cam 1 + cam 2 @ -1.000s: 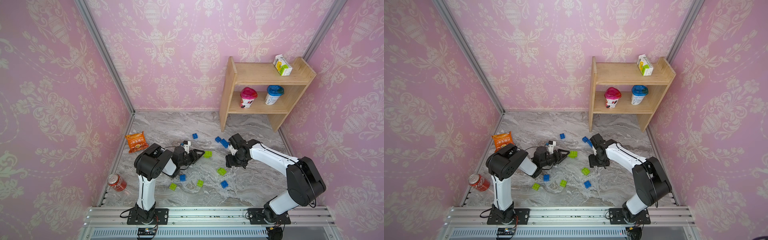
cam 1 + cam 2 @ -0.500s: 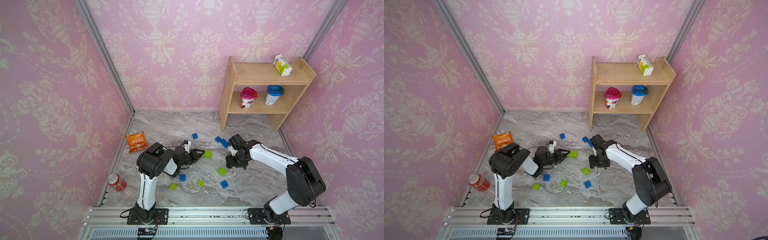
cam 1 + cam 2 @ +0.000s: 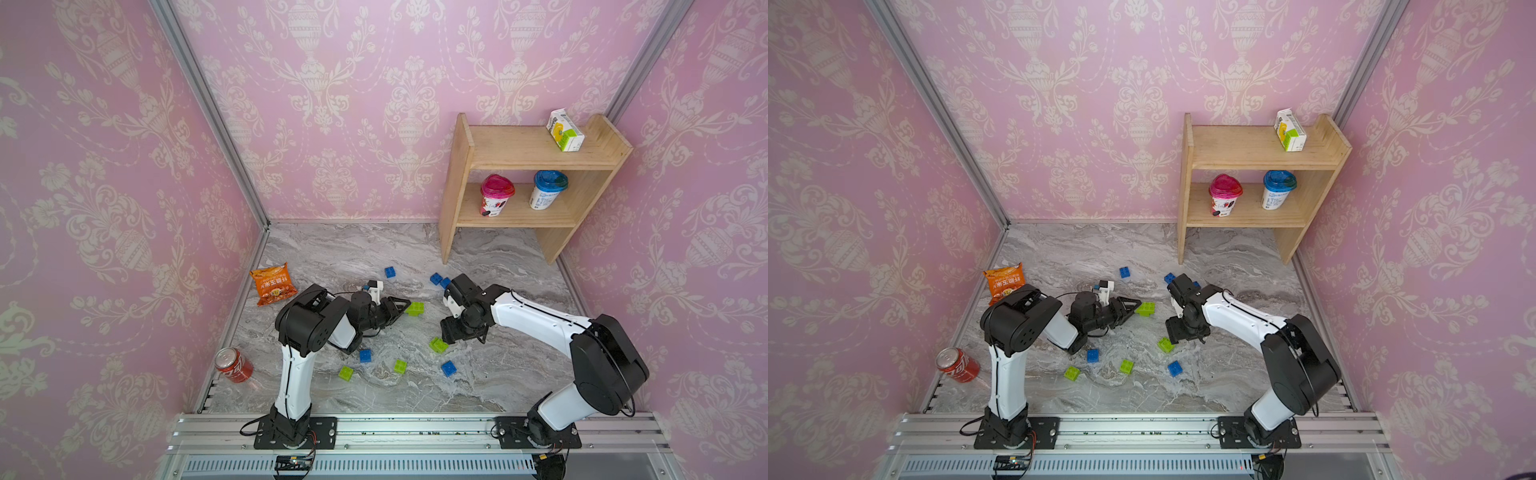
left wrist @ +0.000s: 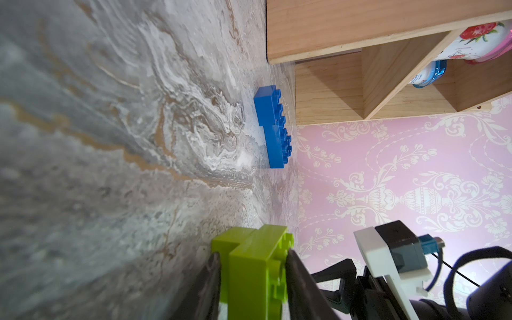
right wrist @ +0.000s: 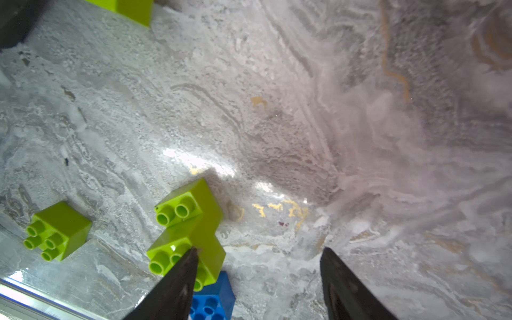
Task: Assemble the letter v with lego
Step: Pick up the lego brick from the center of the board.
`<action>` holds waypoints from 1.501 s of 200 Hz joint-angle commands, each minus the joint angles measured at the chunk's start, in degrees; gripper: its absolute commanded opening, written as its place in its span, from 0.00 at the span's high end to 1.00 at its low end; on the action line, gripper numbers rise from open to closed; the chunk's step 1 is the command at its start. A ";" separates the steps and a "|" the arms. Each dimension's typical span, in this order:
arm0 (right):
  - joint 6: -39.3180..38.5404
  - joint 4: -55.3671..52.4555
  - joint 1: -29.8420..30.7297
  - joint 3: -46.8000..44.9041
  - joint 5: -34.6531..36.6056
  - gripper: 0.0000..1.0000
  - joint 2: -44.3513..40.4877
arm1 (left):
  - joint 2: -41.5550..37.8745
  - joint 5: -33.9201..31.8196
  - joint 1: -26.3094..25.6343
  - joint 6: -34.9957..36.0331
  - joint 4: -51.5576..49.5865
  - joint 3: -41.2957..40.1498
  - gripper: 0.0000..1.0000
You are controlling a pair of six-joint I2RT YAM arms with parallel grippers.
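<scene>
The left tool (image 4: 252, 253) has drawn its jaws in over the last second and now clenches a lime green stepped pair (image 4: 250, 277) of lego bricks. In the left wrist view a dark finger (image 4: 213, 277) presses on each side of it. In both top views that pair is at the same spot as a second ago, so I judge the grip made but the lift not yet begun.

The right tool (image 5: 259, 250) has opened slightly wider and hangs released. One fingertip (image 5: 180, 277) overlaps a second lime green pair (image 5: 191, 221) and the other is over bare bench (image 5: 304, 138), so nothing is held. That second pair has hardly shifted. Near it lie a blue brick (image 5: 213, 302) and, a little further off, a single lime green brick (image 5: 56, 230).

Further out, a blue stepped pair (image 4: 273, 127) lies ahead of the left tool, close to the wooden shelf (image 4: 388, 27). The other single bricks, such as a blue one (image 3: 365, 355) and a lime one (image 3: 345, 372), are scattered toward the front rail.

No V stands yet, as the two green pairs are well apart. With one pair now gripped, the left arm seems ready to carry it toward its partner. The right tool is free to take or steady the second pair for the join.
</scene>
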 commanded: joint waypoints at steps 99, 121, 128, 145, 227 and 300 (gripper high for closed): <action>-8.10 -2.56 9.09 4.03 -0.88 0.23 0.63 | 0.80 0.28 -0.34 0.38 -3.87 0.42 0.64; -8.90 -3.05 10.09 4.97 0.42 0.26 3.52 | 0.82 0.23 -0.35 0.45 -3.85 0.36 0.64; -8.99 -2.68 10.30 5.14 0.84 0.27 4.09 | 0.77 0.17 -0.36 0.38 -3.85 0.35 0.64; -9.25 -0.63 10.37 4.60 0.71 0.31 4.65 | 0.82 0.20 -0.36 0.39 -3.88 0.35 0.64; -9.11 8.20 10.36 -1.63 0.36 0.39 4.02 | -0.26 0.19 -0.36 1.35 -6.35 0.39 0.64; -8.72 10.66 10.39 -3.08 -0.04 0.53 4.36 | -0.51 -0.14 -0.36 1.81 -7.12 0.10 0.64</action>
